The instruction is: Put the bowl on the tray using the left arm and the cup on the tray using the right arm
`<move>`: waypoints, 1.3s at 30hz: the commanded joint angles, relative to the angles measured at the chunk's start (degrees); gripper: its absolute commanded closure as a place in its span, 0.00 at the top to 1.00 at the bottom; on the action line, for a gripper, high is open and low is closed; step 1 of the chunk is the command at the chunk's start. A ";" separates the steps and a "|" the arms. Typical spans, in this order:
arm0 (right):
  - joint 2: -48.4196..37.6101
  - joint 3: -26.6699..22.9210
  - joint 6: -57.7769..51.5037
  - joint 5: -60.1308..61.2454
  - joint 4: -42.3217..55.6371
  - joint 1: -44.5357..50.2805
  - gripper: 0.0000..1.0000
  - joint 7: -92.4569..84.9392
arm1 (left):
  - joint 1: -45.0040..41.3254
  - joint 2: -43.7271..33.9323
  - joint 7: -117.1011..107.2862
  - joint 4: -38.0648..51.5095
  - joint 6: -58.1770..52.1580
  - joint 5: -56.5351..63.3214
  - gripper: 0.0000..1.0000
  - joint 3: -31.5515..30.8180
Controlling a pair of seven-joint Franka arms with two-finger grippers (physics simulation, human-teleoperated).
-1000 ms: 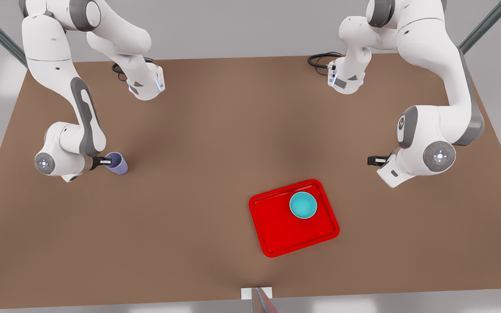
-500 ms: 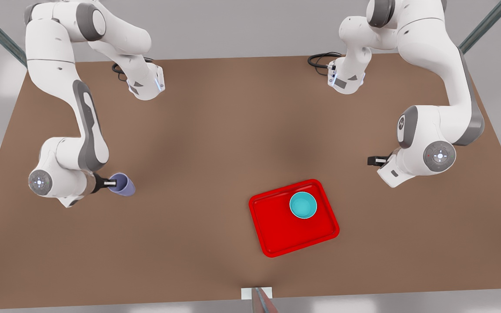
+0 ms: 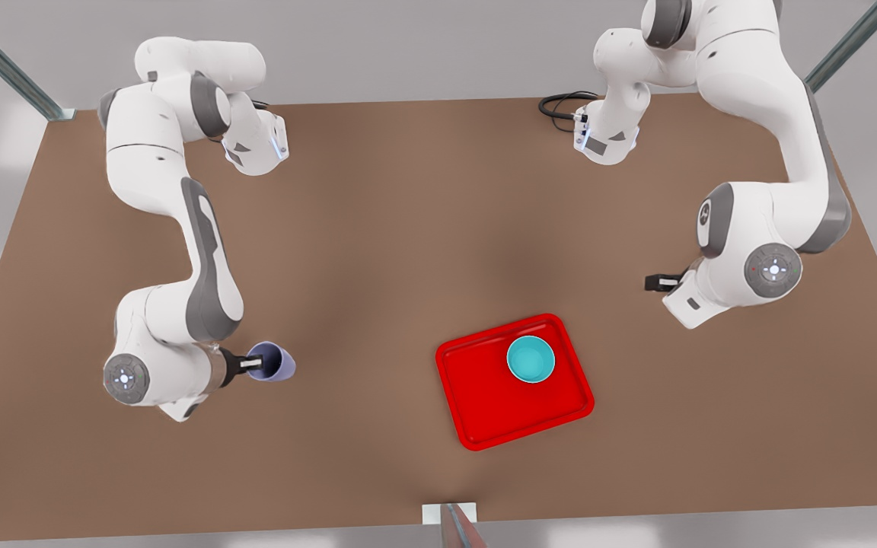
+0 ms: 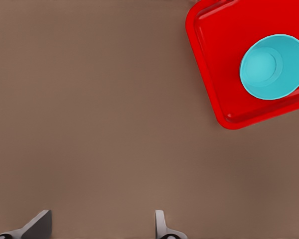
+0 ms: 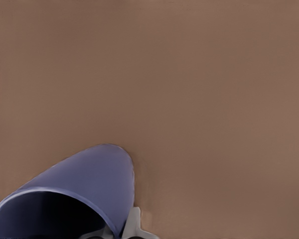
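Lavender-blue tapered cup, handleless and dark inside, sits toward the front view's left, held off the brown surface and roughly upright with its open mouth facing up; the right gripper has its fingers clamped over the cup's rim, one of them inside the mouth. In the right wrist view the cup slants across the corner above bare brown surface. Farther toward the front view's right lies the bright red glossy rectangular tray with rounded corners and a low rim, flat on the surface and well apart from the cup. The small round teal bowl stands upright inside the tray, near its far corner. At the front view's right the left gripper waits above the surface, away from the tray; the left wrist view shows its fingers spread apart and holding nothing.
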 commanded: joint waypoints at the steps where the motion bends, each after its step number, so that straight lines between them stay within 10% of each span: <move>1: 0.79 0.11 -0.05 -0.28 1.54 0.14 0.21 0.75 | 0.05 -0.02 0.00 0.00 -0.12 0.04 1.00 0.01; 19: 21.18 4.68 9.35 11.24 32.66 12.62 0.21 5.50 | -0.04 -0.10 -0.09 0.00 0.14 0.04 1.00 0.10; 39: 28.56 8.55 20.61 6.40 32.13 18.86 0.21 6.56 | -0.04 -0.63 -0.27 0.09 -0.47 0.13 1.00 -0.17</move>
